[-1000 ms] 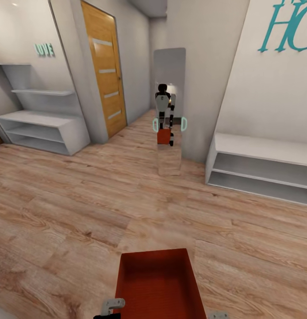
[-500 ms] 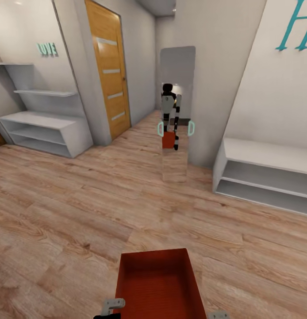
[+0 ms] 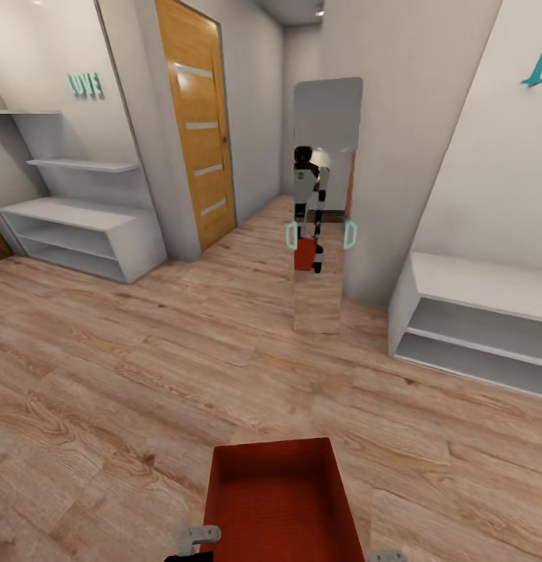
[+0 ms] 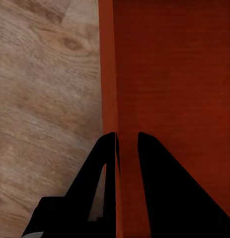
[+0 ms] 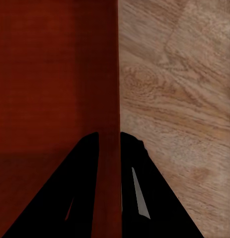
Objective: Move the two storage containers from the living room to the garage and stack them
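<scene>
Head view: one orange bin carried low in front over the plank floor, left end effector and right end effector each apparently pinching a side wall, so the load rides level in transit.

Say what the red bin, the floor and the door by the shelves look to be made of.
Bin: seemingly thin plastic, matt orange-red, with fine ribbing on its wall in the left wrist view.
Floor: light wood planks or laminate, going by the grain, knots and plank seams.
Door: warm wood veneer, probably, with pale horizontal inset strips, perhaps frosted glass.
</scene>
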